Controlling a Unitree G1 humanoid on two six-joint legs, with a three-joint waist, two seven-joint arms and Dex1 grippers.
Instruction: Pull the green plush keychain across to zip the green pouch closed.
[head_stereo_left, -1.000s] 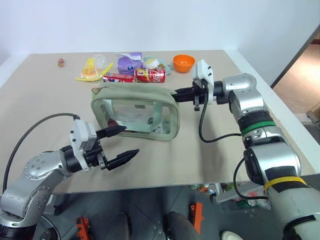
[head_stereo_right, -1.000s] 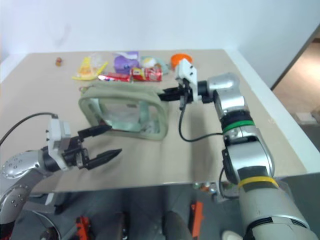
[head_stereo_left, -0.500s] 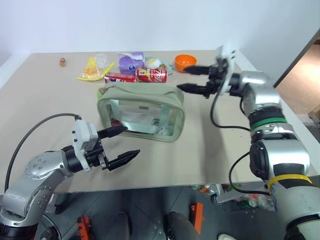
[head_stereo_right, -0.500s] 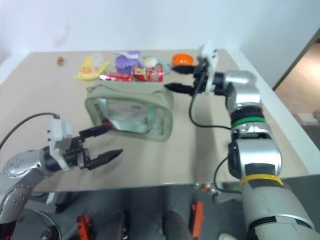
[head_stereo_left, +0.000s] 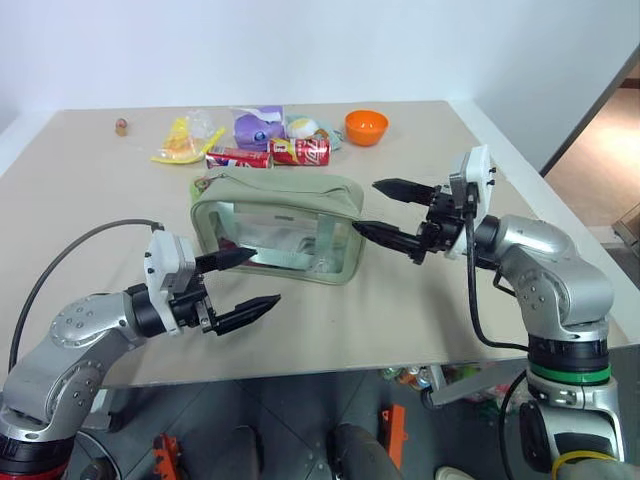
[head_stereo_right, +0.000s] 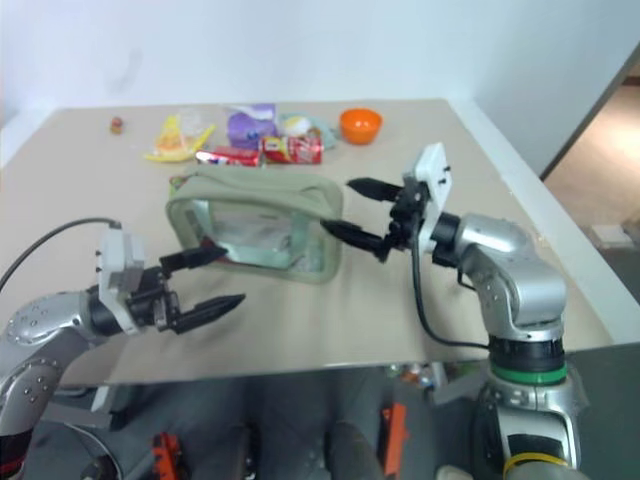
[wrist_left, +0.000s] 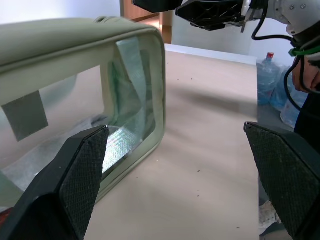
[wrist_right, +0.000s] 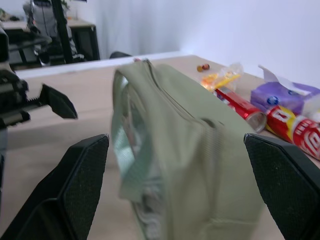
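The green pouch (head_stereo_left: 275, 225) stands on the table (head_stereo_left: 90, 220), its clear side window facing me. In the right wrist view the pouch (wrist_right: 175, 125) shows its top zipper line. The green plush keychain is hidden from me. My right gripper (head_stereo_left: 368, 205) hangs open just off the pouch's right end, fingers pointing at it, holding nothing. My left gripper (head_stereo_left: 262, 277) is open in front of the pouch's near left corner, apart from it and empty. The left wrist view looks along the pouch's window (wrist_left: 75, 100).
Along the table's far edge lie a yellow snack bag (head_stereo_left: 180, 140), a purple pack (head_stereo_left: 258, 127), red cans (head_stereo_left: 300, 151) and an orange bowl (head_stereo_left: 367, 126). A small brown object (head_stereo_left: 121, 127) sits at the far left. The table's right edge runs close behind my right arm.
My right gripper was shut at the pouch's right end, then opened, lifted off and drew back toward me. The pouch shifted slightly to the right. My left arm stayed put.
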